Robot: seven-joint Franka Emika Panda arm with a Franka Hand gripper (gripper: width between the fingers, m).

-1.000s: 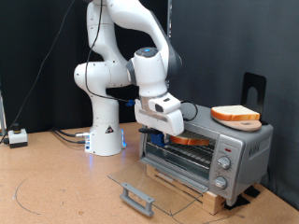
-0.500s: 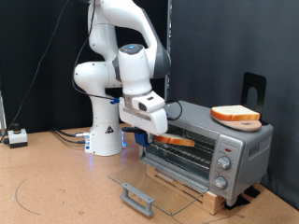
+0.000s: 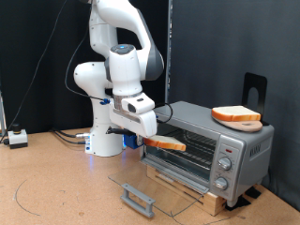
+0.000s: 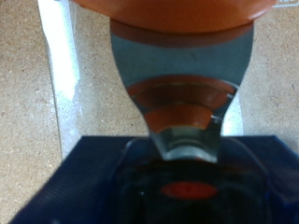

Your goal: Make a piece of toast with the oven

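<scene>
The silver-grey oven [image 3: 225, 142] stands on a wooden base at the exterior view's right, and its glass door [image 3: 159, 183] lies open and flat in front. My gripper [image 3: 150, 139] is shut on a spatula carrying a piece of toast [image 3: 170, 144] with an orange-brown crust. It holds the slice level in the air, just outside the oven's open mouth on its left side. In the wrist view the spatula's metal blade reaches up to the orange crust [image 4: 177, 11]. A second slice [image 3: 236, 115] lies on top of the oven.
The door's handle [image 3: 138, 198] sticks out low over the table in front of the oven. A black stand [image 3: 255, 89] rises behind the oven. The robot base [image 3: 105, 136] is at the left, with cables and a small white box [image 3: 17, 138] further left.
The gripper has moved toward the exterior view's left and slightly up, drawing the held slice out of the oven mouth. The slice on top of the oven has not moved.
</scene>
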